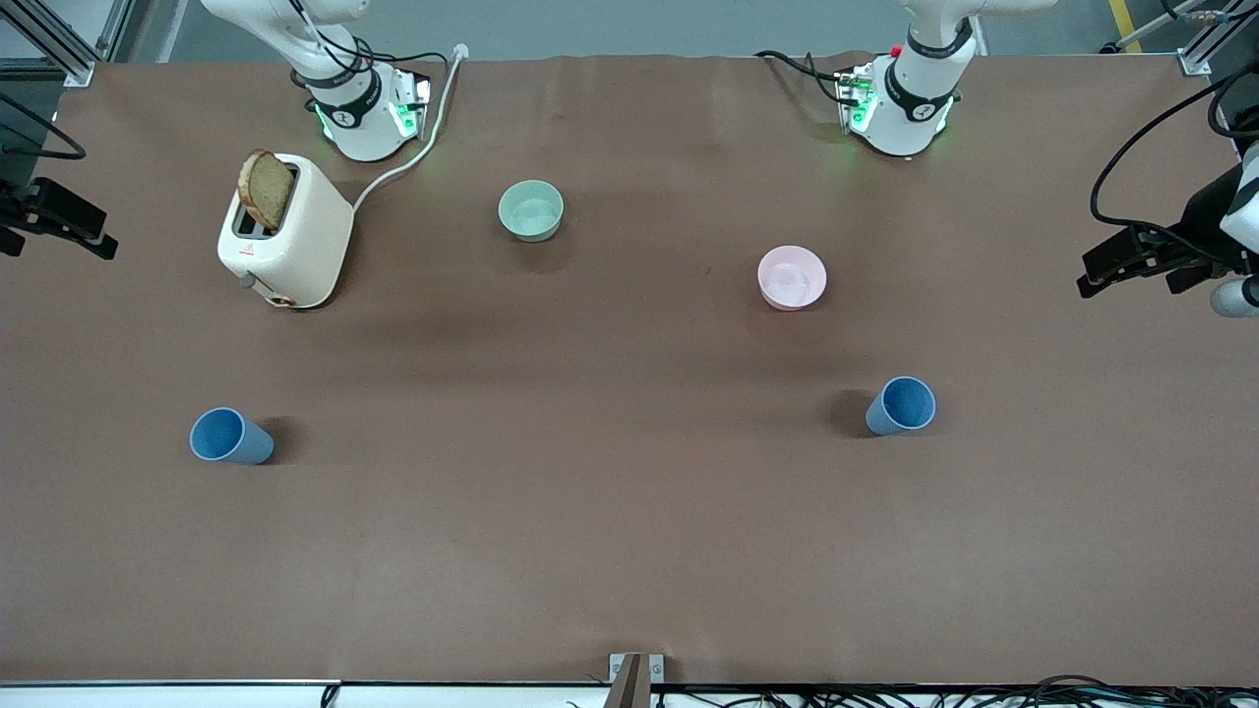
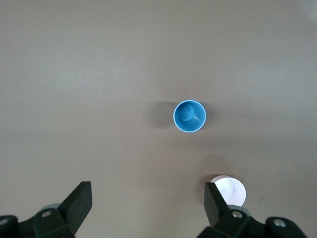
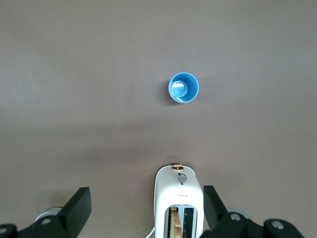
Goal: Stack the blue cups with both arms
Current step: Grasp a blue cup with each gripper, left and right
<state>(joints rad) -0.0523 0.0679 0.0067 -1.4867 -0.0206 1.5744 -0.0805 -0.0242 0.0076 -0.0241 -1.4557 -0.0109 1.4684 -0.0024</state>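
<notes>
The brown table (image 1: 629, 551) fills nearly the whole front view, and its lowest third is one broad bare stretch running to the table's near edge. Both arms wait, drawn back high. The left gripper (image 2: 146, 208) hangs over the table with its fingers (image 2: 79, 201) spread wide, holding nothing. The right gripper (image 3: 146, 208) hangs over the toaster's end of the table, likewise spread wide and holding nothing.

The cream toaster (image 1: 285, 231) stands in the upper left of the front view, a slice of toast (image 1: 266, 189) sticking up from one slot and its white cord (image 1: 423, 128) trailing toward the top edge. The mint-green bowl (image 1: 531, 209) sits upper centre, and the pink bowl (image 1: 792, 277) a little lower and right of centre.

One blue cup (image 1: 229, 437) stands upright at lower left, well apart from the toaster above it. The second blue cup (image 1: 902, 405) stands at right, below the pink bowl and near it; it looks upright too, though the slanted angle makes that less sure. The two cups are well apart, with bare table between them.
</notes>
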